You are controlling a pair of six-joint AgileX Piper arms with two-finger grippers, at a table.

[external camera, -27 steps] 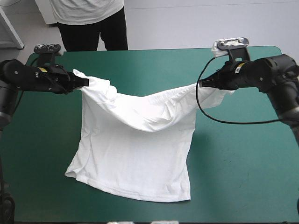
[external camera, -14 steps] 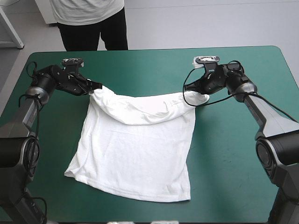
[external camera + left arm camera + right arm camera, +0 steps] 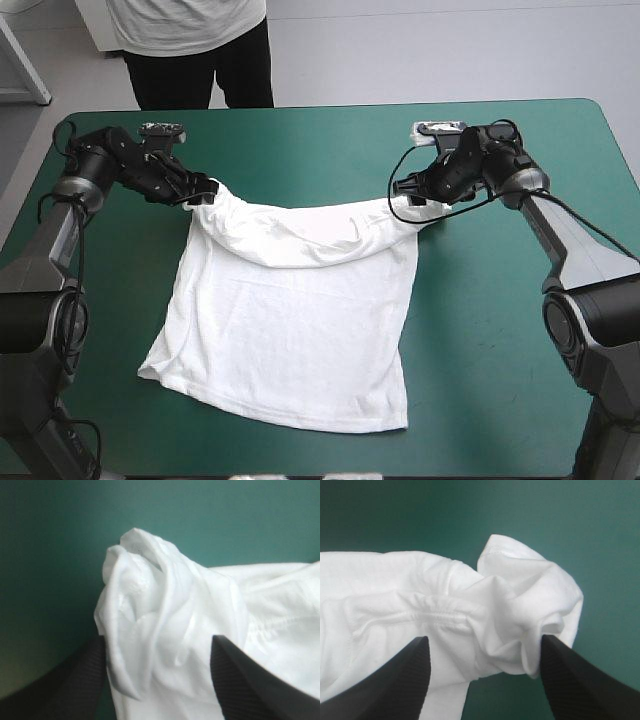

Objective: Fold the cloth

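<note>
We see the T-shirt [image 3: 290, 320] lying mid-counter [image 3: 500, 330], mostly flat, bunched along its far side. Left claw [image 3: 203, 190] and right claw [image 3: 402, 188] sit at its far corners, both spread wide, cloth bunched between the fingers

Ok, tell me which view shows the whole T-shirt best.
High view: the whole T-shirt lies spread there. Wrist views show only bunched corners: one in the open left tool, one in the open right tool.
</note>
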